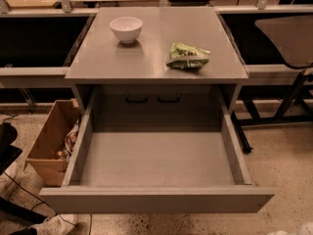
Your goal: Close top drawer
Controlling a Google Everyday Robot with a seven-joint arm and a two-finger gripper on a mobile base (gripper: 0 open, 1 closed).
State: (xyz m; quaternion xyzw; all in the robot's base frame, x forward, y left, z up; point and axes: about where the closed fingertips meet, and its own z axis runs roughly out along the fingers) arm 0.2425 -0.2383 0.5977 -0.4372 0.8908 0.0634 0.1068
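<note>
The top drawer (pixel 156 200) of the grey cabinet (pixel 151 58) stands pulled far out toward me. It is wide, deep and empty, and its plain front panel runs across the bottom of the camera view. Two dark handles show on the back wall behind it. Only a pale sliver of my gripper (pixel 308 228) shows at the bottom right corner, below and to the right of the drawer's front right corner and apart from it.
A white bowl (pixel 126 29) and a green snack bag (pixel 188 56) lie on the cabinet top. An open cardboard box (pixel 49 143) with clutter sits on the floor at the left. A chair (pixel 288 38) and its dark legs stand at the right.
</note>
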